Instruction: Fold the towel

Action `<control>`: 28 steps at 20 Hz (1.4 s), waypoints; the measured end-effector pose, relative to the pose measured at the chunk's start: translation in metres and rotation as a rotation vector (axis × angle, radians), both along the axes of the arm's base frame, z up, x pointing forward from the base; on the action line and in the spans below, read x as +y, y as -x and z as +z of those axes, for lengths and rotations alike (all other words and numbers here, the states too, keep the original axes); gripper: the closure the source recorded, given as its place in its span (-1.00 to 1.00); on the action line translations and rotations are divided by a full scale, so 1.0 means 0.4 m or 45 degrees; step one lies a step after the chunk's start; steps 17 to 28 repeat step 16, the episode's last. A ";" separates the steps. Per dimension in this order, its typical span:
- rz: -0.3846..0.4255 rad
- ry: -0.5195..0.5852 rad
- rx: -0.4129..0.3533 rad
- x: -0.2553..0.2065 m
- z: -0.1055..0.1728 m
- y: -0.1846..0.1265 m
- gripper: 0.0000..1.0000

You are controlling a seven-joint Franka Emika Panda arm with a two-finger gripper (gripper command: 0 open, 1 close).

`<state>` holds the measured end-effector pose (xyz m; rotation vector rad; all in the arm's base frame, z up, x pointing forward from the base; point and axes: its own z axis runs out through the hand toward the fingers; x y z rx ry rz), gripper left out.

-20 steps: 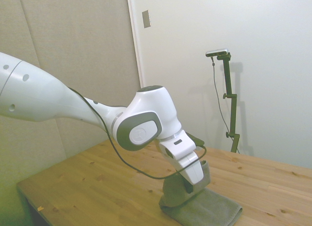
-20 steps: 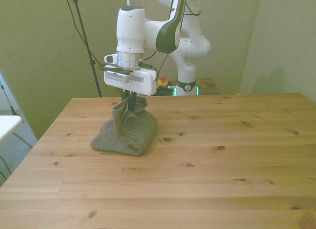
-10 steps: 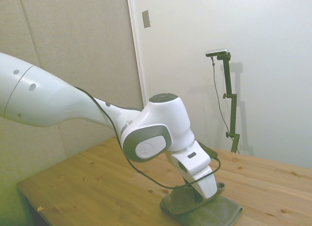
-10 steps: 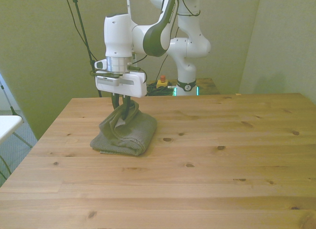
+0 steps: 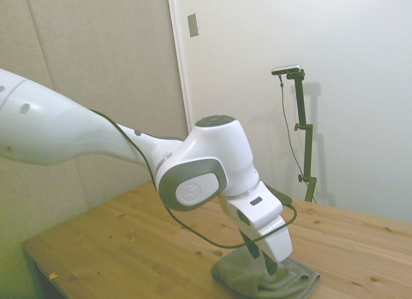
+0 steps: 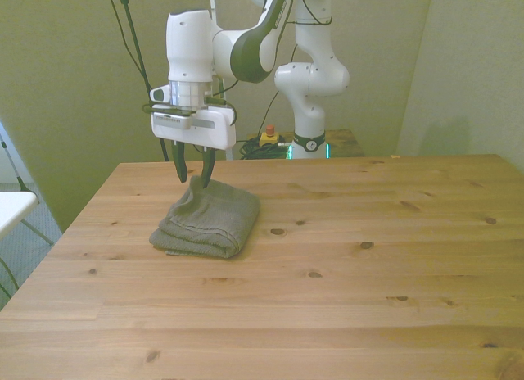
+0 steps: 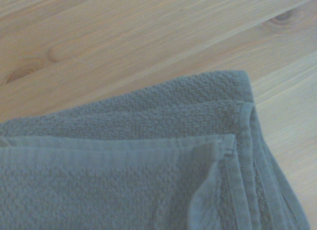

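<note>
The grey towel (image 6: 208, 224) lies folded in a thick stack on the wooden bench (image 6: 344, 282), left of centre in the front view and at the bottom edge, right of centre, in the side view (image 5: 267, 279). The end effector (image 6: 193, 178) hangs just above the towel's far edge, fingers apart and holding nothing. The wrist view shows several layered hems meeting at one corner of the towel (image 7: 148, 165).
</note>
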<state>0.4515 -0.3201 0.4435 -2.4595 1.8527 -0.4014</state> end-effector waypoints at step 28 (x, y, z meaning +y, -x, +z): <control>0.482 -0.156 0.180 0.426 0.087 0.275 -1.00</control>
